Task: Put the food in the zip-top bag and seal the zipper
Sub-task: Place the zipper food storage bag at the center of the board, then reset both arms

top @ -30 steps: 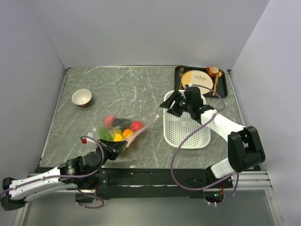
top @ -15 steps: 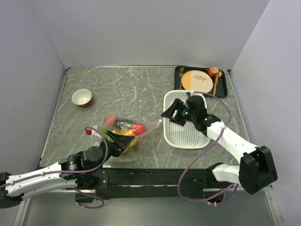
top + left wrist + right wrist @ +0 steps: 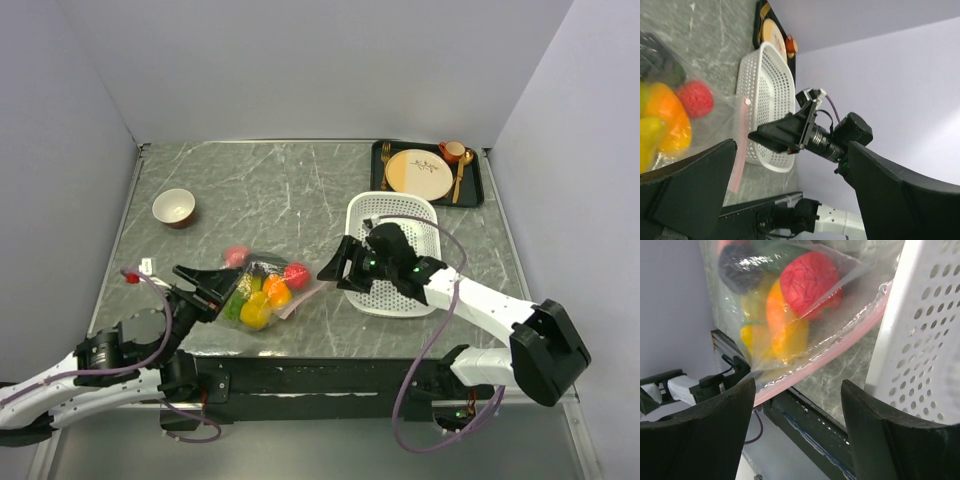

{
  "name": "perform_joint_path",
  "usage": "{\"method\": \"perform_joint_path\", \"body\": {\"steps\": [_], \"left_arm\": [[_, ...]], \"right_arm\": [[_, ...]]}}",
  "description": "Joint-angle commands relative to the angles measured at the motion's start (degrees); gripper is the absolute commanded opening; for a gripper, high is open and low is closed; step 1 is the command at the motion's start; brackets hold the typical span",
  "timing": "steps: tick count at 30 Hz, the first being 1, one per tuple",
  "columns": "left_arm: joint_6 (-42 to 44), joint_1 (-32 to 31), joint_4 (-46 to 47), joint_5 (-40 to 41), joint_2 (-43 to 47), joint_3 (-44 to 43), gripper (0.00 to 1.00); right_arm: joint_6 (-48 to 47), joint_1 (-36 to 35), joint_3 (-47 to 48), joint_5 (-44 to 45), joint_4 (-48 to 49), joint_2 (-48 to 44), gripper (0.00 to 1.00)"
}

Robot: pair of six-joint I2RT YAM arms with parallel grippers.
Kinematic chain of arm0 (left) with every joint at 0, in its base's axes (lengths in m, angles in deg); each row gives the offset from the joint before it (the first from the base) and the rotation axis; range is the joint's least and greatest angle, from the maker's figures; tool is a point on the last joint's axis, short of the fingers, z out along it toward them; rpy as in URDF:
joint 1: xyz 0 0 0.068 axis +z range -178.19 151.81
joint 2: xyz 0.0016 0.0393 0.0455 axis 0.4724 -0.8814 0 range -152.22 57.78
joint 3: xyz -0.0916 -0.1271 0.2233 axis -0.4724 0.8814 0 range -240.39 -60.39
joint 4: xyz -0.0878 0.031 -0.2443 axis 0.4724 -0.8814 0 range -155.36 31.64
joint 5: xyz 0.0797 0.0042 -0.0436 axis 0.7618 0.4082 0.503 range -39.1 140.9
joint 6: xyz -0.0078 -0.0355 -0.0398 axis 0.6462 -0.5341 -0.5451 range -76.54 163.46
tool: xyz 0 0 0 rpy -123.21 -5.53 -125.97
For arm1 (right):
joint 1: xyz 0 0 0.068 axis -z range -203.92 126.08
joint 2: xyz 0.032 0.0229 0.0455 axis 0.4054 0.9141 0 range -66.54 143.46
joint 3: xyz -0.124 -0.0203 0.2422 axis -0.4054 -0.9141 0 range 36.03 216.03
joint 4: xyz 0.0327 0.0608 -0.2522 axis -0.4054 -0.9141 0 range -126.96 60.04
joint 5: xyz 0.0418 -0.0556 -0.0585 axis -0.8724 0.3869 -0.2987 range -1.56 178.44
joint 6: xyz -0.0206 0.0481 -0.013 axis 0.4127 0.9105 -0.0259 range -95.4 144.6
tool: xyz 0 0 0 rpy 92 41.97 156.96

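The bag (image 3: 262,290) lies near the table's (image 3: 300,190) front edge, left of the middle, with the food (image 3: 268,298) inside: tomato (image 3: 296,274), mango (image 3: 277,294), lemon (image 3: 254,314) and darker pieces. Its zipper (image 3: 303,294) faces right, toward the basket (image 3: 392,196); whether it is sealed I cannot tell. The left gripper (image 3: 213,288) sits at the bag's left end, jaws spread wide, holding nothing. The right gripper (image 3: 336,276) hangs at the basket's left rim just beside the zipper, jaws apart and empty. A tray (image 3: 478,190) with a plate (image 3: 418,172) fills the far right corner
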Motion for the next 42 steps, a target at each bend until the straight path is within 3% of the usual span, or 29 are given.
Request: {"method": "perform_joint_path", "body": {"steps": [1,6,10,14,16,17,18,20,21,23,24,26,27,30,37,40,42], "left_arm": [[1.76,-0.19,-4.79,5.57,2.28,-1.09,0.98],[5.36,-0.19,-4.26,4.78,-3.15,-2.93,0.99],[10.01,-0.1,-4.7,4.78,-17.26,-8.54,0.99],[22.98,1.12,-3.74,4.35,-30.48,-16.28,0.99],[29.15,7.6,1.23,-1.25,-36.0,-19.27,0.99],[34.84,11.29,3.62,-10.68,-37.17,-19.46,0.99],[36.11,19.07,6.09,-14.95,-37.96,-19.2,0.99],[39.53,26.58,13.64,-24.0,-38.41,-16.83,0.99],[40.25,33.58,15.5,-30.75,-38.41,-16.13,0.99],[41.83,40.55,19.36,-38.08,-40.51,-15.41,0.99],[42.01,47.2,19.12,-41.24,-41.91,-16.02,0.99],[42.89,51.99,17.9,-46.88,-46.74,-18.57,0.99],[43.24,54.97,16.58,-47.16,-48.15,-19.8,0.99],[46.31,55.97,14.73,-46.02,-51.59,-23.23,0.99],[49.66,56.32,11.21,-39.7,-51.87,-27.28,0.99],[52.56,56.41,11.91,-36.45,-49.85,-26.14,0.99],[54.23,56.41,12.26,-32.67,-49.14,-24.66,0.99]], "right_arm": [[0.96,-2.44,3.47,2.35,1.16,2.58,0.76],[-2.2,-3.15,6.81,8.77,-3.59,2.67,0.76],[-6.5,-3.15,9.88,13.78,-8.33,0.57,0.77],[-11.25,-2.89,12.08,20.11,-12.03,-2.94,0.78],[-13.72,-2.36,13.13,24.24,-14.22,-3.65,0.79],[-14.25,-1.32,13.4,24.86,-14.84,-3.92,0.79],[-14.95,-0.7,13.58,25.21,-15.37,-4.09,0.79],[-15.57,0.79,13.41,25.57,-16.16,-4.97,0.79],[-16.26,2.37,13.23,25.66,-16.25,-5.41,0.79],[-17.06,4.66,12.35,26.36,-16.43,-6.9,0.79],[-17.59,7.54,12.09,26.88,-16.52,-7.43,0.79],[-18.12,10.54,12.26,29.42,-18.09,-8.74,0.91],[-19.16,14.13,12.52,30.31,-18.71,-9.19,0.94],[-22.15,18.11,13.4,36.1,-20.21,-10.94,1.0],[-21.47,31.19,12.18,41.39,-20.82,-11.39,1.0],[-20.76,33.76,12.78,39.1,-20.56,-8.67,1.0],[-19.79,34.55,13.32,42.42,-21.0,-6.39,1.0]]}}
